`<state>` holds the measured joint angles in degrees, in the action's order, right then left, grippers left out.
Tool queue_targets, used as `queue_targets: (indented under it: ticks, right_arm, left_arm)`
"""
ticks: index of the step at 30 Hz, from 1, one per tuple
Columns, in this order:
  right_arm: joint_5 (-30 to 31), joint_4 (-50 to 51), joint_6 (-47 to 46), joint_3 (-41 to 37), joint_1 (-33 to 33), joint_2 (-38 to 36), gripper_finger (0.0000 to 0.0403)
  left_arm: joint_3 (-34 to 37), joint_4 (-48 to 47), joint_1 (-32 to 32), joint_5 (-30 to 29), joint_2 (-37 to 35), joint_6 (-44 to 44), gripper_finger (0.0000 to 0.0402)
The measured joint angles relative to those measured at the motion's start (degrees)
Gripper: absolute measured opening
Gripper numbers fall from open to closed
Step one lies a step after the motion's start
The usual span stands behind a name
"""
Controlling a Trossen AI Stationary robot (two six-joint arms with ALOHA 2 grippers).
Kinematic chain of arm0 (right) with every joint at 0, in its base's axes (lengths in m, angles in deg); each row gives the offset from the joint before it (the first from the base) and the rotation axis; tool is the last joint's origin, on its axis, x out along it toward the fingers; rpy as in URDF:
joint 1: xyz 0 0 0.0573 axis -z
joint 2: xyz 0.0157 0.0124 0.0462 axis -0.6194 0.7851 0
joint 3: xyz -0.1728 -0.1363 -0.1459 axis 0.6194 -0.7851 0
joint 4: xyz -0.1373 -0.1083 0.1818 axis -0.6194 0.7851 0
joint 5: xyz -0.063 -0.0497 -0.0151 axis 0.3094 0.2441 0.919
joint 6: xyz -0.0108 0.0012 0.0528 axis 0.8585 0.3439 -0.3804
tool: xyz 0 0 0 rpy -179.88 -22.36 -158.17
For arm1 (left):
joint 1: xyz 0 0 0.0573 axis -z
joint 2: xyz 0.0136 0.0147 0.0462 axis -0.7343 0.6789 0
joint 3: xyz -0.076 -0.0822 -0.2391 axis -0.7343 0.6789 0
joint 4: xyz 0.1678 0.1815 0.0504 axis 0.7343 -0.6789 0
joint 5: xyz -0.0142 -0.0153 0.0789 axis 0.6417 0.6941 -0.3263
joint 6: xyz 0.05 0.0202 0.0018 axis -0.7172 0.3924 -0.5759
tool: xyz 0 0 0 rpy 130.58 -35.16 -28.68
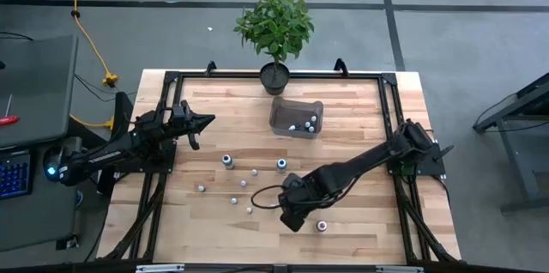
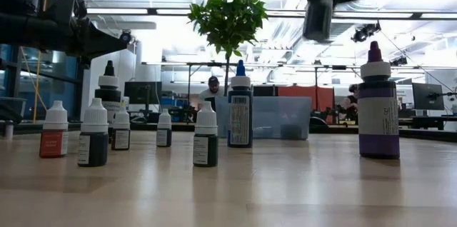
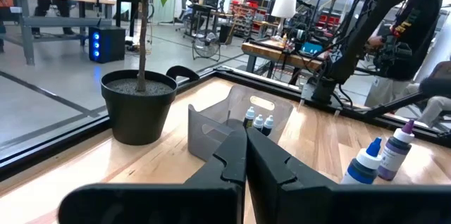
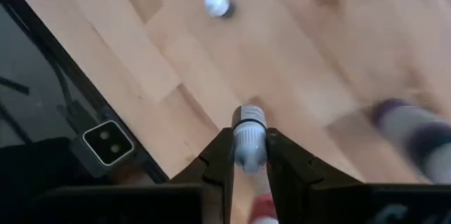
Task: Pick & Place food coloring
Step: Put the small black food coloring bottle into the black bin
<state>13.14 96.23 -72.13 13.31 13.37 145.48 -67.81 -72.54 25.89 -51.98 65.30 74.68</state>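
Observation:
Several tiny food coloring bottles (image 1: 227,161) stand upright on their bases on the wooden table, seen close in the low view (image 2: 206,138). Among them are a taller blue-capped one (image 2: 240,109) and a purple one (image 2: 378,102). Three more stand inside the clear bin (image 1: 296,118). My right gripper (image 1: 292,218) hovers over the table's near middle, shut on one small whitish bottle (image 4: 248,143). My left gripper (image 1: 208,121) waits shut above the table's left side. My right gripper pinches the small bottle's whitish part (image 4: 248,146) between its two fingers (image 4: 220,155). The fingers come from above and point steeply down. The bottle's dark-ringed end (image 4: 249,115) sticks out past the fingertips, and the bottle hangs clear of the table.
A potted plant (image 1: 274,33) stands at the far edge, just behind the bin. Black frame rails (image 1: 390,127) run along the table's sides. The purple bottle (image 1: 322,225) stands close to my right gripper, toward the near edge. A small camera (image 4: 106,143) sits at the near edge.

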Motion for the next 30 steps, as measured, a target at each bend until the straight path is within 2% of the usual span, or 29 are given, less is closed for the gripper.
queue_targets:
  ticks: [7,15,23,30]
  right_arm:
    - [6.19,12.12,3.48,6.76,1.56,-2.68,0.0054]
    - [12.62,23.29,11.00,15.57,7.13,-3.28,0.0058]
    - [15.34,26.76,21.17,21.21,14.89,-3.28,0.0059]
    - [15.20,26.93,30.21,21.48,22.71,-3.26,0.0060]
  left_arm:
    - [0.00,0.00,0.00,0.00,-0.01,0.00,0.0000]
    - [0.00,0.00,-0.01,0.00,0.01,0.01,0.0000]
    - [0.00,0.00,0.00,0.00,0.01,0.01,0.0000]
    - [0.00,0.00,0.00,0.00,0.01,0.00,0.0000]
